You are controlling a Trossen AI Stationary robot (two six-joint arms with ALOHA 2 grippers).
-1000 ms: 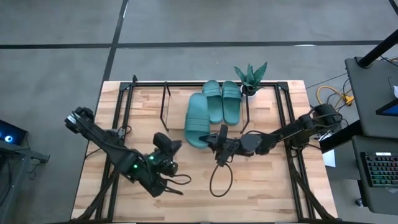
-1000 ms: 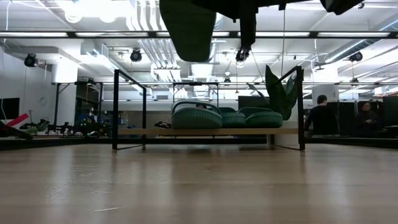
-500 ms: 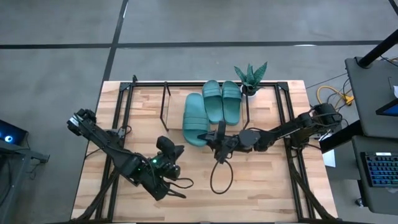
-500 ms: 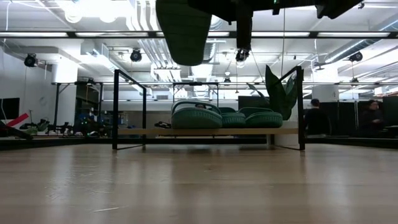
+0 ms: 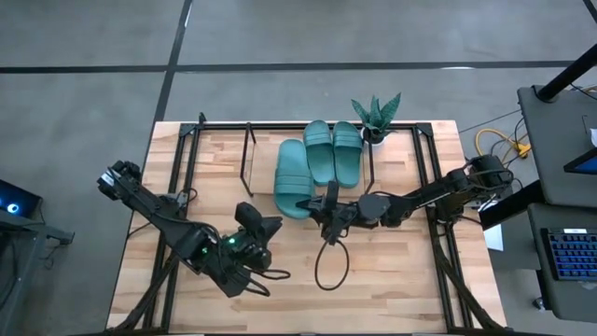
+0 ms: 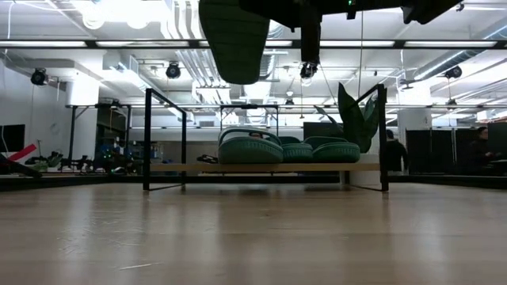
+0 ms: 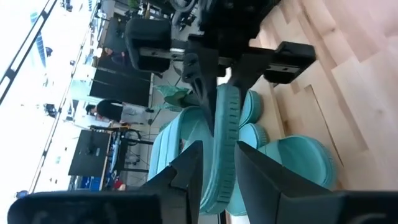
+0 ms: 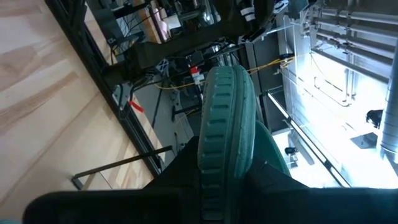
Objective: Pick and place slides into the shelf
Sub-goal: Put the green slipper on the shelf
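Carrying a teal slide (image 5: 292, 177) clamped between its fingers, the right gripper (image 5: 328, 217) sits just in front of the shelf (image 5: 224, 149), almost where it was a second ago, and the slide has swung from a slant to lie nearly parallel with the three slides (image 5: 333, 152) already on the shelf board. That suggests a handover is close: the held slide is above one of them, and what comes next is for the left gripper to take hold of it.

In the low view the held slide (image 6: 235, 39) hangs well above the shelf board (image 6: 261, 167), its broad sole toward the camera, so it is not yet set down. The right wrist view shows its ribbed rubber edge (image 8: 225, 115) pinched tight between the fingers. The slide is a soft, matte teal-green sandal with one wide strap.

The left gripper (image 5: 264, 227) hovers over the bare table (image 5: 392, 271) in front of the shelf, its fingers (image 7: 189, 171) apart and empty. A potted plant (image 5: 375, 117) stands at the shelf's right end.
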